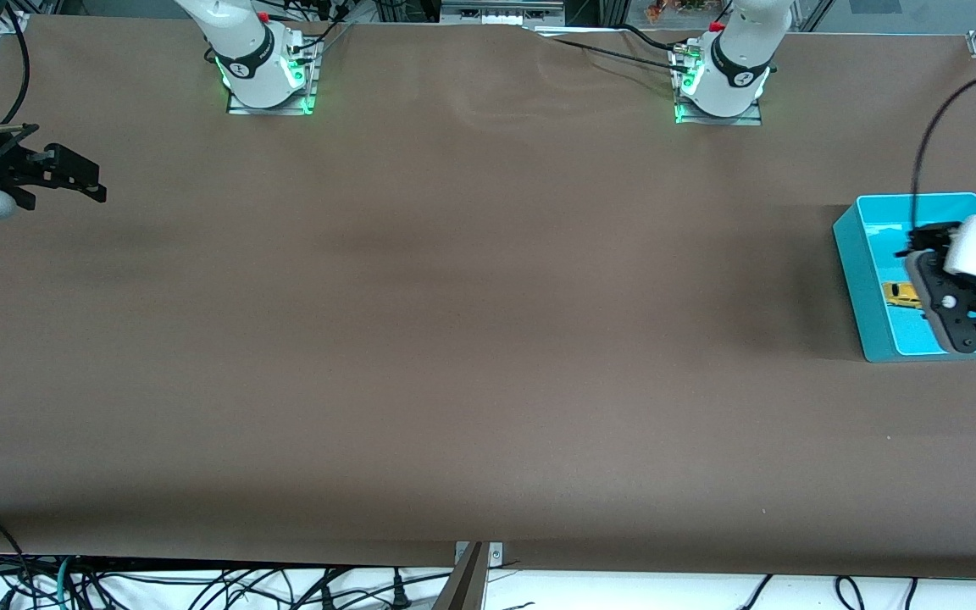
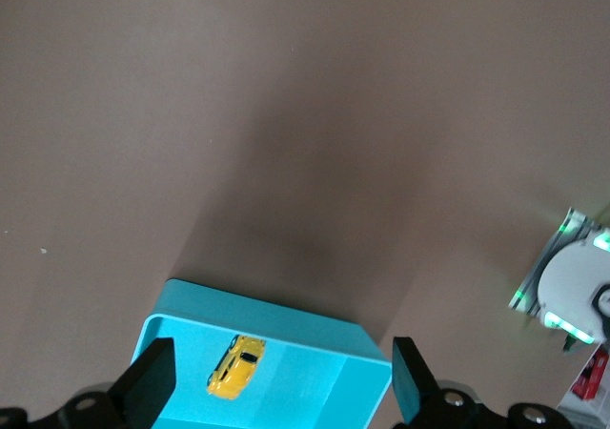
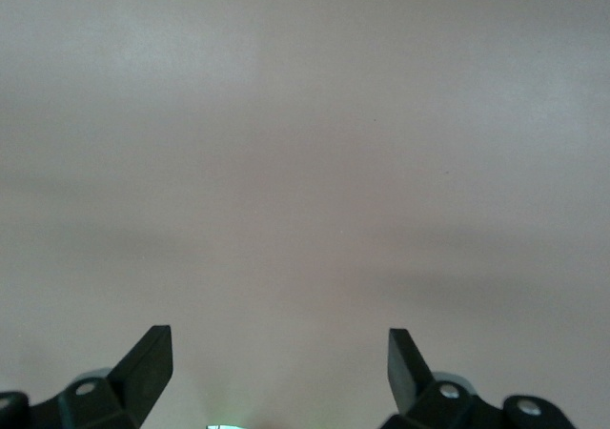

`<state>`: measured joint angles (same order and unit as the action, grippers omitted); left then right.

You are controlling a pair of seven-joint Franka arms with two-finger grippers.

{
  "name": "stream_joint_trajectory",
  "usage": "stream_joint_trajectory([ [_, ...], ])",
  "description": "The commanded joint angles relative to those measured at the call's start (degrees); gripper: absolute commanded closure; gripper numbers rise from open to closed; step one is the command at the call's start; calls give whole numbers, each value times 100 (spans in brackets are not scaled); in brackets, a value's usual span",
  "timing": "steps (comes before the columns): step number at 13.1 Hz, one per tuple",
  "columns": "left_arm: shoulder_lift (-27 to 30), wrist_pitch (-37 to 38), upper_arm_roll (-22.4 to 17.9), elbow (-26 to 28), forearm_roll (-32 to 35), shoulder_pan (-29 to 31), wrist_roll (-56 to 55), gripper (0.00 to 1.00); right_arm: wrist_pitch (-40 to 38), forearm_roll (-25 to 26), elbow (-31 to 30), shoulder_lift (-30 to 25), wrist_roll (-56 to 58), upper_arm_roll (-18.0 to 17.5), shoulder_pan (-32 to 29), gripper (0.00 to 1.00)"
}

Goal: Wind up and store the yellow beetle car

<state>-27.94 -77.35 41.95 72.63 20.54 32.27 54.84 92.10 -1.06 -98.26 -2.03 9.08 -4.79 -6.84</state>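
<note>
The yellow beetle car [image 1: 901, 294] [image 2: 236, 366] lies on the floor of a teal bin [image 1: 848, 254] [image 2: 286, 319] at the left arm's end of the table. My left gripper [image 1: 935, 296] [image 2: 281, 386] hangs over the bin, up in the air, open, its fingers wide apart with nothing between them; the car is below it, untouched. Over the table edge at the right arm's end, my right gripper [image 1: 90, 180] [image 3: 281, 367] waits, open and empty, with only bare brown table under it.
The brown table [image 1: 471, 339] stretches between the two arm bases [image 1: 268, 76] [image 1: 721, 85]. A black cable [image 1: 928, 127] arcs above the bin down to the left wrist. Loose cables lie under the table's front edge.
</note>
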Motion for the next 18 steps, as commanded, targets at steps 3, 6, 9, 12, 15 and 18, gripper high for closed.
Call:
stream_joint_trajectory([
  [3, 876, -182, -2335, 84, -1674, -1764, -2052, 0, -122, 80, 114, 28, -56, 5, 42, 0],
  [6, 1473, -831, -3076, 864, -2070, -2321, -2836, 0, -122, 80, 131, 28, -47, 13, 42, 0],
  [9, 2141, -1668, -3702, 1761, -2194, -2839, -4493, 0, -122, 71, 140, 10, -56, -4, 42, 0],
  [12, 2494, -1880, -3894, 2166, -2151, -3190, -6157, 0, -131, 71, 140, -16, -47, -13, 42, 0],
  [15, 2679, -1951, -4195, 2360, -2186, -3543, -6188, 0, -244, 53, 140, -86, -99, -13, 42, 0],
  [18, 2706, -1916, -4186, 2370, -2229, -3543, -6188, 0, -272, -8, 132, -157, -143, -13, 42, 0],
])
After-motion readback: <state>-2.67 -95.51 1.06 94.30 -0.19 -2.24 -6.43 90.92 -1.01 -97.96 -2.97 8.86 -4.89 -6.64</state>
